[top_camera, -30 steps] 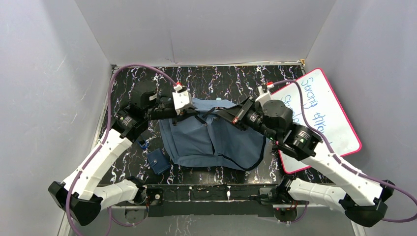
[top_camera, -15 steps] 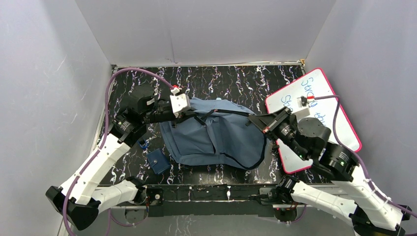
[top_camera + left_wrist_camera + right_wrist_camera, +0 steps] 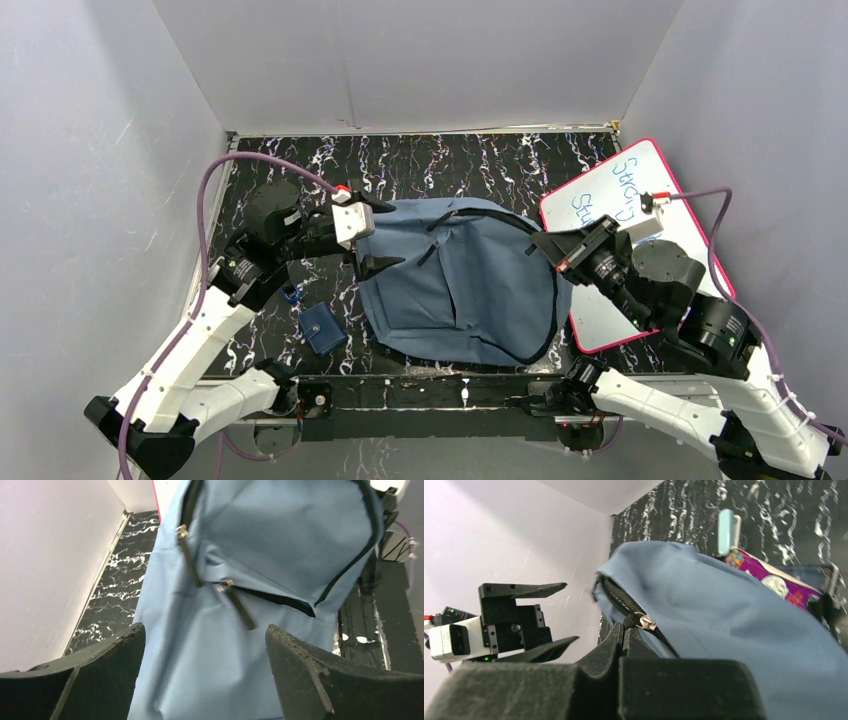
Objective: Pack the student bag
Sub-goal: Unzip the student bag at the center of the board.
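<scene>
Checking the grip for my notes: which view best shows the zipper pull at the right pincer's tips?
Right wrist: the zipper pull sits large at the shut right pincer, on the student bag. From the top, only the pincer meeting the bag's edge shows; the left wrist shows the bag's front, not this grip.

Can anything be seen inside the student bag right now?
No contents show. On the student bag, the front pocket zip gapes slightly, with only darkness inside; blue fabric covers everything else.
</scene>
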You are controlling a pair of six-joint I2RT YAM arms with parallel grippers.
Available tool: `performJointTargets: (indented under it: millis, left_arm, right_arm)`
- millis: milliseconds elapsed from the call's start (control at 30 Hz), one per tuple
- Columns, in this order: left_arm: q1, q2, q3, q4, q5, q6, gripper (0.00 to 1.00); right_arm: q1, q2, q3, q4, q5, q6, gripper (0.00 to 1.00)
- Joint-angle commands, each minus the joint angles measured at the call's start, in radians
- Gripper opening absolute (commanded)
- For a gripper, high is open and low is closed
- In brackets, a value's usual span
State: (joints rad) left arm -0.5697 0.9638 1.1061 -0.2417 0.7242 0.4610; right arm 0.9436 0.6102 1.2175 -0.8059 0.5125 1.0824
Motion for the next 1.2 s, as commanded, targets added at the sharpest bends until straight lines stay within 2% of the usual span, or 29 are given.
performJointTargets:
  millis: [0,200,400,600,733,933,1033,1167]
  left_arm:
    - [0.001,-0.027,0.046,0.034,0.1,0.016,0.89]
    - [0.0,-0.016,0.129,0.083,0.118,-0.001,0.93]
    - [0.0,0.055,0.189,0.174,0.107,-0.006,0.93]
    - [0.0,0.145,0.235,0.18,0.161,0.04,0.93]
    - [0.0,0.188,0.257,0.18,0.172,0.103,0.93]
    - [0.001,0.225,0.302,0.167,0.216,0.147,0.9]
    - [0.001,0.235,0.315,0.165,0.237,0.15,0.8]
    - [0.0,0.23,0.309,0.16,0.28,0.153,0.47]
  right_arm:
    - [-0.001,0.081,0.113,0.217,-0.078,-0.202,0.0]
    - [-0.001,0.206,0.212,0.347,-0.242,-0.351,0.0]
    - [0.0,0.342,0.38,0.33,-0.378,-0.471,0.0]
    - [0.0,0.437,0.479,0.331,-0.503,-0.537,0.0]
    - [-0.001,0.48,0.528,0.327,-0.602,-0.576,0.0]
    - [-0.002,0.511,0.544,0.303,-0.673,-0.594,0.0]
    - [0.0,0.516,0.536,0.295,-0.681,-0.593,0.0]
    - [-0.001,0.503,0.513,0.303,-0.654,-0.593,0.0]
